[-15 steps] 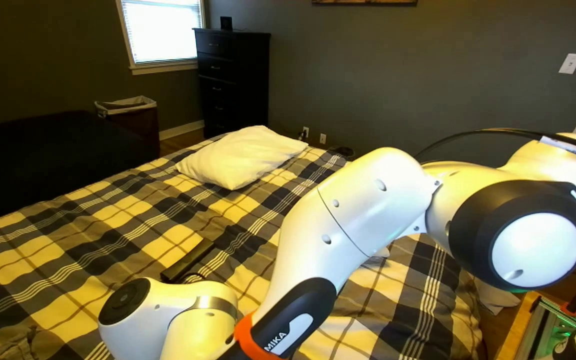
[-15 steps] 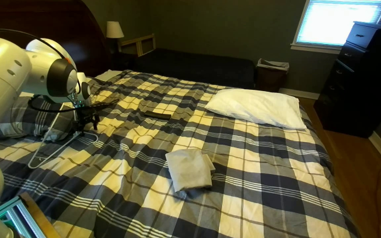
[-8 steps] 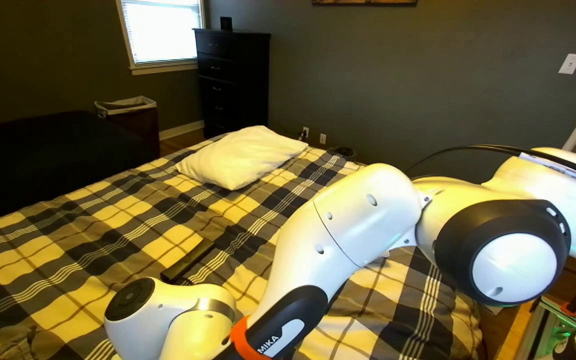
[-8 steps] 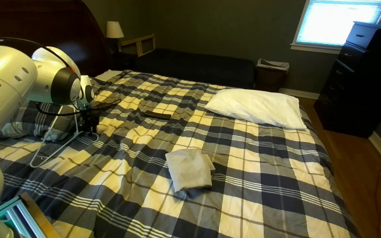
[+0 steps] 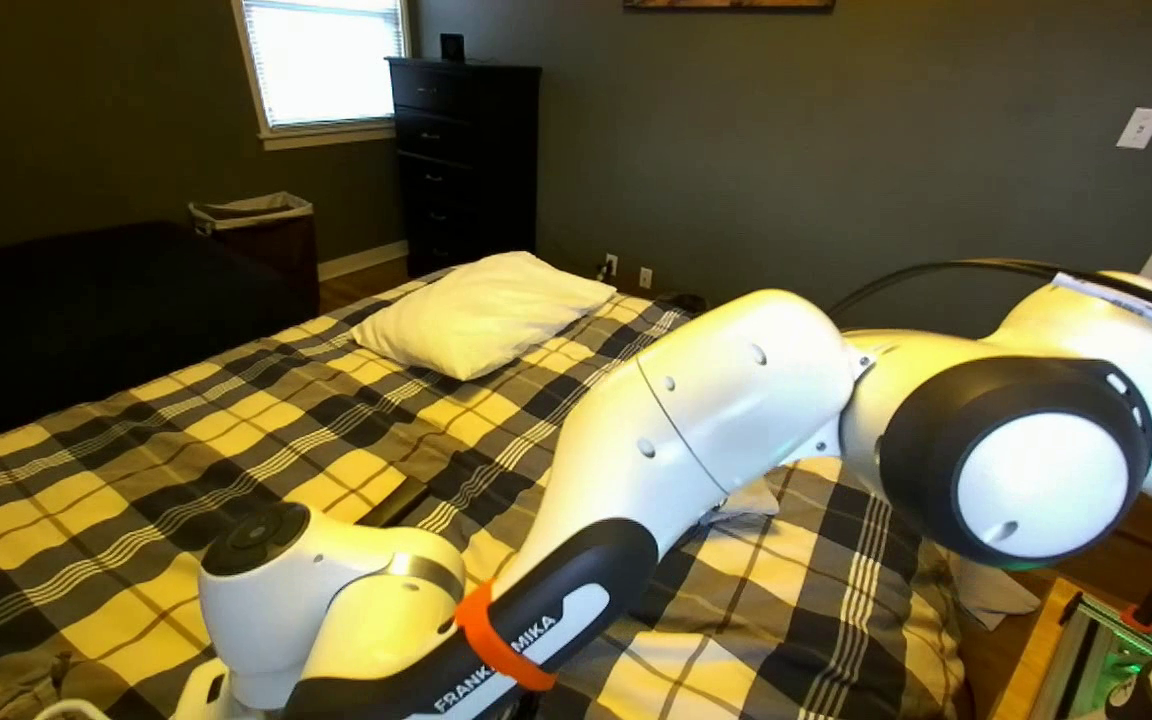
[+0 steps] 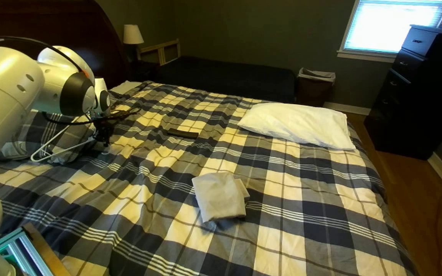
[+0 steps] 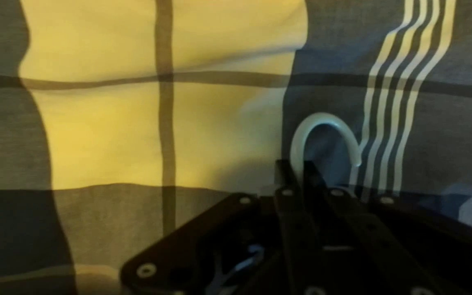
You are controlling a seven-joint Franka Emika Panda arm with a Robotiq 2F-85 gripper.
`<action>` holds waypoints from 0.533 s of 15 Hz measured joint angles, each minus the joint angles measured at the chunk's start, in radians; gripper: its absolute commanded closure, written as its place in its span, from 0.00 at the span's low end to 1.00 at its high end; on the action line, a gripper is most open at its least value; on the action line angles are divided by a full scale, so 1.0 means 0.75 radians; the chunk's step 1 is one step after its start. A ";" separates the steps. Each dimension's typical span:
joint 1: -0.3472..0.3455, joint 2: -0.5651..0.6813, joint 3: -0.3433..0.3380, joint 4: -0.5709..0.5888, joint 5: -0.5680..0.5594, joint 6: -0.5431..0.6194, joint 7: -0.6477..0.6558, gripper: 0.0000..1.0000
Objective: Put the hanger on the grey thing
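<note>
Claw (image 7: 296, 166) pinched narrow, I hold the white hanger (image 7: 297, 147) by its neck; in my wrist view its hook (image 7: 322, 118) curls from twelve round to three o'clock. Beneath me spreads a rumpled bedspread (image 7: 105, 135), plaid in navy, grey and pale yellow with thin white stripes. In an exterior view the hanger's wide end points past eight o'clock; whether it touches the bedspread I cannot tell. The folded grey cloth (image 6: 219, 197) lies at four o'clock from me, well apart. At three I have a black bar (image 6: 182, 133), beyond it a white pillow (image 6: 296, 124), and farther off a dark dresser (image 6: 409, 96). A window (image 6: 397, 27) glows between two and three, a lamp (image 6: 132, 34) shows at half past twelve, a wooden headboard (image 6: 44, 23) at eleven.
</note>
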 measured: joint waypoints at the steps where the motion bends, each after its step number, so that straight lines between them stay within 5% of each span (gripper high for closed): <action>1: -0.009 -0.051 -0.006 -0.045 -0.004 0.036 0.066 0.98; 8: -0.056 -0.480 -0.087 -0.426 -0.008 0.086 0.516 0.92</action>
